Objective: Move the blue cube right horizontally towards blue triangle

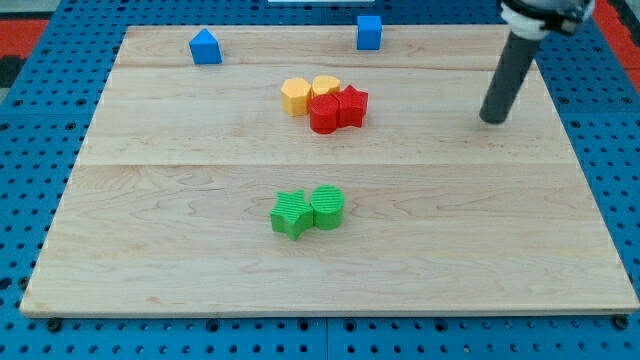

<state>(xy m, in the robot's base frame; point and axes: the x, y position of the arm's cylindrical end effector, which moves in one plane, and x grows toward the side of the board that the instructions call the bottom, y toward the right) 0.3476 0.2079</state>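
Rod, dark and straight, comes down from the view's top right, and my tip (492,120) rests on the bench (200,260) near its right edge. There is no gripper on this arm, so nothing spreads or pinches. The tip touches no block; the blue cube (369,32) sits well apart, up and to the view's left, close to the bench's top edge. It is a small, matte, square-cornered block standing upright.

The bench is pale wood with long grain and faint plank seams, lying on a blue perforated base (30,150). The blue triangle (205,47), a peaked block, stands near the top edge toward the view's left, well apart from the cube, with bare wood between them.

Below that gap, two yellow blocks (308,94) and two red blocks (337,109) huddle touching. Lower, a green star (291,213) touches a ribbed green cylinder (327,206). Bare wood surrounds the tip.
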